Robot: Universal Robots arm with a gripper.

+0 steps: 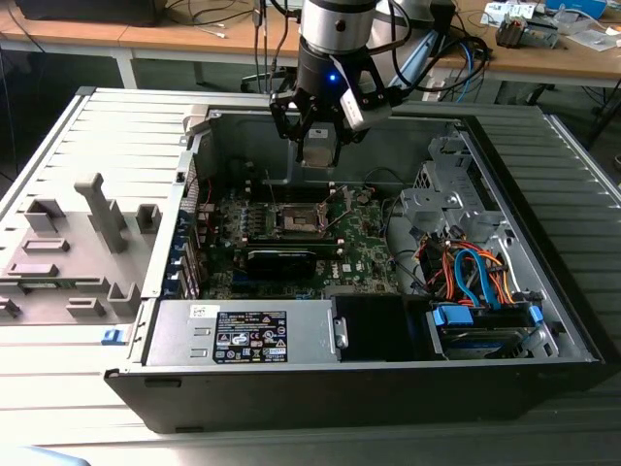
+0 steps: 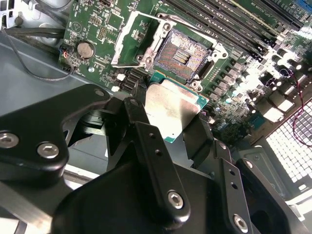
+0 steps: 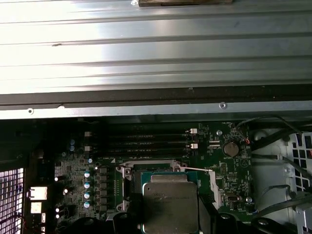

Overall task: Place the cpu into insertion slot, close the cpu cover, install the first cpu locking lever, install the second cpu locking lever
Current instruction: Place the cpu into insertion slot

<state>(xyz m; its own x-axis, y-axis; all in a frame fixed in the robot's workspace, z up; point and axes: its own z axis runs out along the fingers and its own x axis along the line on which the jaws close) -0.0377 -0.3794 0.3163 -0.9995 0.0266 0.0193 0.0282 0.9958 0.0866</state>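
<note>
My gripper [image 2: 168,122] is shut on the cpu [image 2: 171,105], a flat square chip with a silvery top and green edge, gripped at two opposite sides by the black fingers [image 2: 134,112]. The chip hangs tilted just above the green motherboard [image 2: 97,24], beside the open insertion slot [image 2: 184,51] with its dark centre. The cpu cover [image 2: 126,44] stands flipped open at the slot's side. In the first wrist view the cpu [image 3: 169,202] covers most of the slot. In the exterior view the gripper [image 1: 318,153] hovers over the slot [image 1: 296,219] inside the computer case.
The case walls [image 1: 194,175] enclose the board. A power supply [image 1: 243,335] lies at the front, with a drive cage and blue and orange cables [image 1: 475,277] at the exterior view's right. Memory slots [image 3: 146,141], a coin battery [image 2: 86,48] and a black card [image 1: 281,260] flank the socket.
</note>
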